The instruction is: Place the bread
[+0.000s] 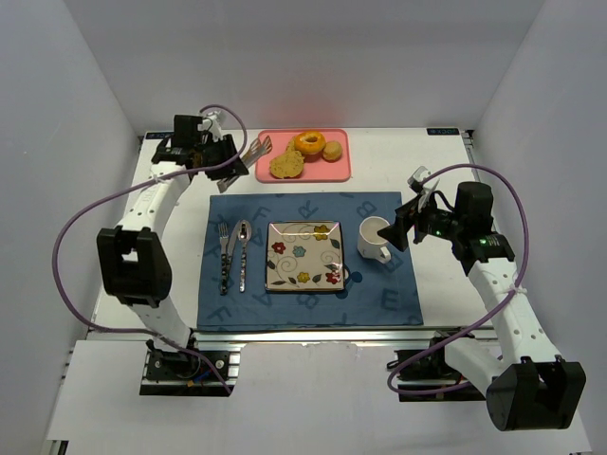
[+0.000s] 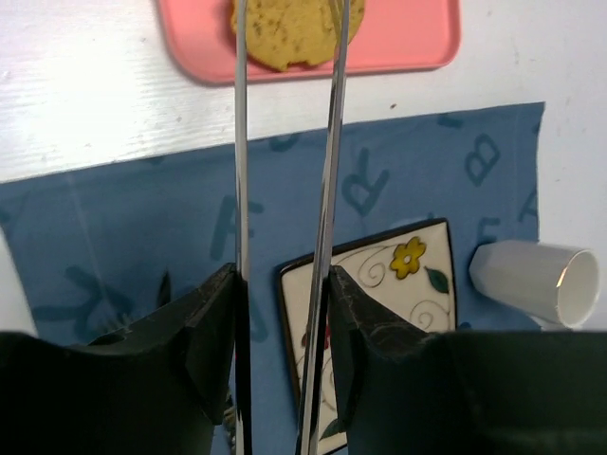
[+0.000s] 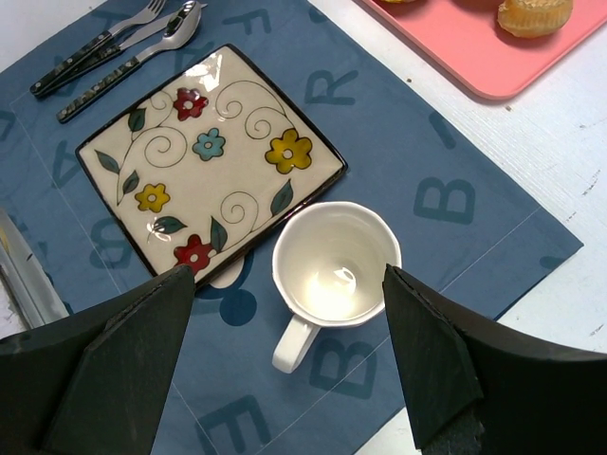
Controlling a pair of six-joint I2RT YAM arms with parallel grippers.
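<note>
Left gripper (image 2: pixel 283 280) first: its black fingers (image 2: pixel 211 327) are part-way closed and clamped on the tongs (image 2: pixel 241 142), one pad against the outside of each metal arm. The two arms run forward with a gap between them, out over the pink tray (image 2: pixel 408 47), high in the air and short of the bread (image 2: pixel 285 33). The tong tips run off the top of the wrist view, but the top view shows them apart and empty, to the left of the bread. The bread lies flat in the near left part of the tray, golden-brown and ragged at the edge. Whether that is one slice or two stacked cannot be made out.

Over to the right gripper (image 3: pixel 289 275): its fingers (image 3: pixel 123 370) are spread wide, holding nothing and touching nothing. It hovers by the white mug (image 3: pixel 322 237), which stands upright between the two fingers in the wrist view, its glossy inside visible to the bottom.

Containers now. The tray sits beyond the blue lettered placemat (image 3: pixel 398 123). Besides the bread it carries an orange ring doughnut (image 1: pixel 309 142) and a small tan bun (image 1: pixel 332 150), both behind the bread and to its right. On the placemat the square flowered plate (image 3: pixel 237 123) lies in the middle, its whole painted face showing. The mug stands just beside its right edge, and a fork (image 3: pixel 76 68) and spoon (image 3: pixel 114 80) lie side by side to its left.
</note>
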